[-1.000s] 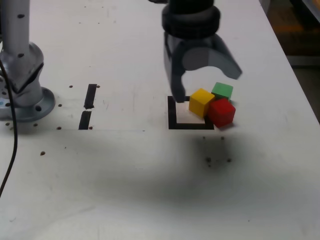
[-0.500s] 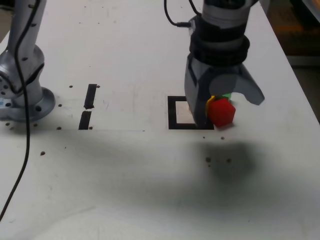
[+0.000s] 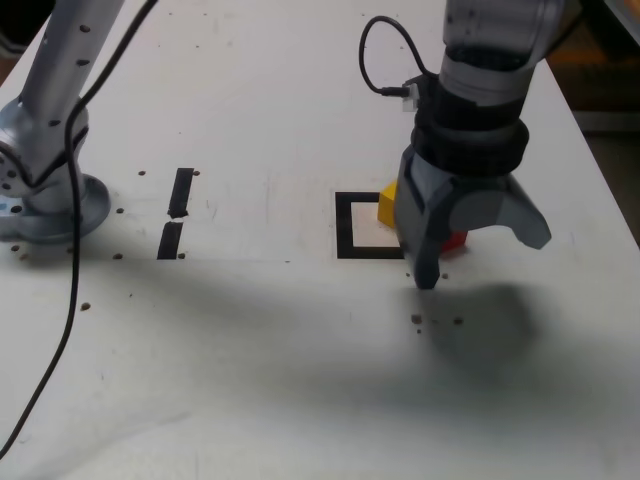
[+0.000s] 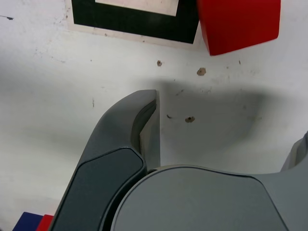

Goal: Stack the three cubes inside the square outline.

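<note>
The gripper (image 3: 482, 255) is travelling across the table (image 3: 250, 350), sliding from the upper middle of the exterior view toward the lower right, and its shadow (image 3: 495, 320) is shifting rightward too. Its jaws are standing wide open, with nothing sitting between them; in the wrist view only bare tabletop is showing in the gap.

The cubes themselves are not visibly moving. The yellow cube (image 3: 387, 207) is peeking out right of centre in the exterior view, overlapping the right part of the black-tape square outline (image 3: 344, 225) rather than sitting centred in it. The red cube (image 3: 455, 241) is showing only as a sliver behind the gripper, while in the wrist view it is lying just beside a corner of the outline. The green cube, which was showing behind the other two a second ago, is now hiding behind the gripper, so its present position is going unseen.

For the task, this change is bringing no stacking yet: the red and yellow cubes are lying side by side on the table. The gripper is probably repositioning for an approach from the near side of the cluster, though which cube it is aiming for remains unclear. Because the cubes are crowding together, a descending finger could be nudging a neighbour, so the next move is calling for careful alignment before any closing.
</note>
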You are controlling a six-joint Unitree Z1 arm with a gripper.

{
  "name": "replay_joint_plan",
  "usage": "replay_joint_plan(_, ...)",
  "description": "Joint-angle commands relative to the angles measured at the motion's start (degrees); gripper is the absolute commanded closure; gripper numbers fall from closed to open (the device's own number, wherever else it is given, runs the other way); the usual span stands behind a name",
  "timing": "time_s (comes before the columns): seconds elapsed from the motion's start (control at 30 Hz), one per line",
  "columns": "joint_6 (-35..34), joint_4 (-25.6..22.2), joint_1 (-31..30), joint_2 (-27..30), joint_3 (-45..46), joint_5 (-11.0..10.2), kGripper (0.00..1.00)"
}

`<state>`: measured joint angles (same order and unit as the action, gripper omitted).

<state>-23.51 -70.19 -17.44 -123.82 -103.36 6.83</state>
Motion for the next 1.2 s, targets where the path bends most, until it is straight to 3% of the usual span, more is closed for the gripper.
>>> replay_joint_plan(0.0,-0.03,0.13,0.64,-0.87,-0.36,0.2,0.01)
replay_joint_plan(0.63,1.62,0.45,3.81,-4.59,-1.33,2.01,0.01)
replay_joint_plan(1.17,3.76,0.49,6.93,-6.34,-2.24,2.14,0.01)
